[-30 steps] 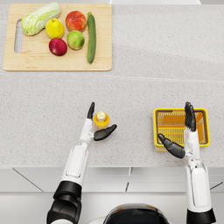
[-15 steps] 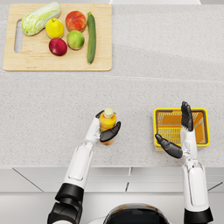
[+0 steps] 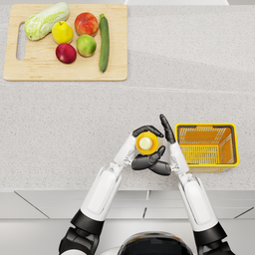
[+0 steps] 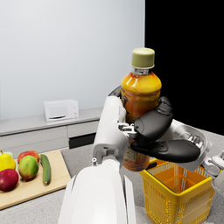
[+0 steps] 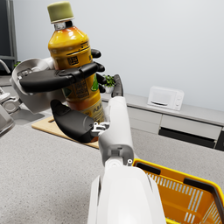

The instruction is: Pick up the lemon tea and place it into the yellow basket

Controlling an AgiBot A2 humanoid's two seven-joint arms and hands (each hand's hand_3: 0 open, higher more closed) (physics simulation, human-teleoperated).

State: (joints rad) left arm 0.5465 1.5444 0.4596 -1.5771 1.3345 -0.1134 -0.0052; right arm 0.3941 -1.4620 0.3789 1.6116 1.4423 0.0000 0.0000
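A speckled grey countertop (image 3: 74, 119) fills most of the head view. In the left wrist view, a pale plain wall (image 4: 65, 48) rises behind a grey cabinet run (image 4: 39, 131) at left, with a white microwave (image 4: 61, 110) on top.

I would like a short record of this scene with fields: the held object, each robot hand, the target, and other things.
held object: lemon tea, upright, lifted off the counter
left robot hand: grips the bottle
right robot hand: open, beside the bottle
target: yellow basket, nothing inside
other: cutting board with fruit and vegetables

Bright, even rendered light, faint soft shadows, no glare; all views slightly soft, undistorted.
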